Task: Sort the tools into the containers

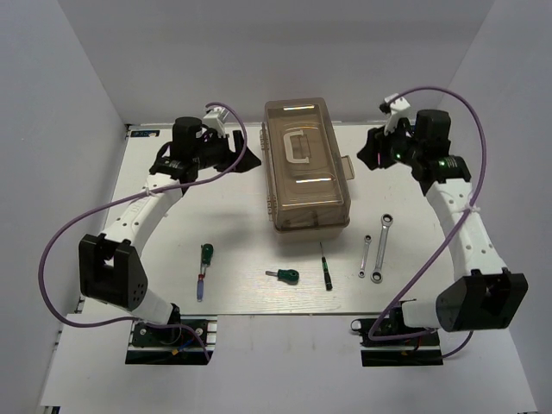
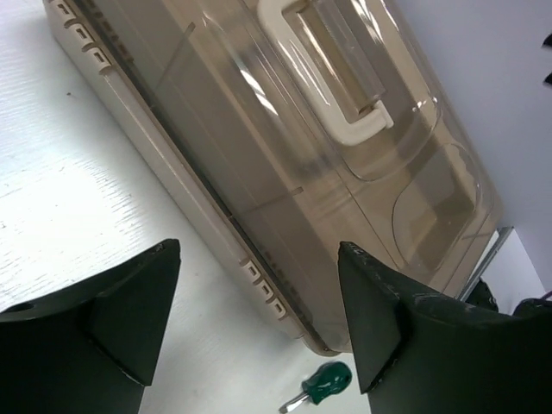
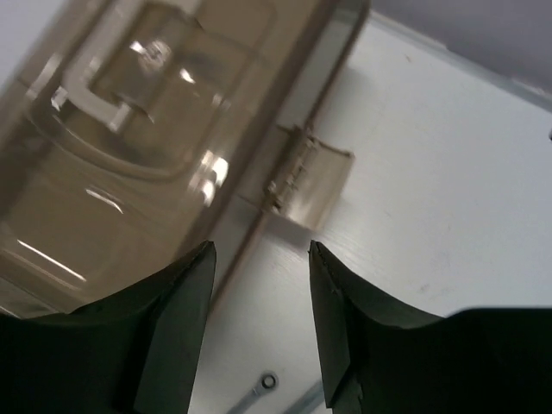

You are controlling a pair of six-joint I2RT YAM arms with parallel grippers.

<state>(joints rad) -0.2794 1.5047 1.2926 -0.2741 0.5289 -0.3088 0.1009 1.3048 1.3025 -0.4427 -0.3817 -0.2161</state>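
Observation:
The beige toolbox (image 1: 306, 164) stands closed at the table's middle back, under its translucent brown lid with a cream handle (image 1: 297, 147). My left gripper (image 1: 248, 160) is open and empty just left of the box. In the left wrist view the gripper (image 2: 259, 328) faces the box's side (image 2: 198, 198). My right gripper (image 1: 371, 155) is open and empty just right of the box. In the right wrist view the gripper (image 3: 261, 259) is near the box's latch (image 3: 315, 177). In front of the box lie the green-and-blue screwdriver (image 1: 204, 269), stubby green screwdriver (image 1: 285, 276), thin black-green screwdriver (image 1: 325, 266) and two silver wrenches (image 1: 365, 255) (image 1: 382, 248).
The stubby screwdriver also shows in the left wrist view (image 2: 321, 385). A wrench end shows in the right wrist view (image 3: 259, 390). White walls close in the table (image 1: 172, 233) at the back and both sides. Purple cables loop off both arms.

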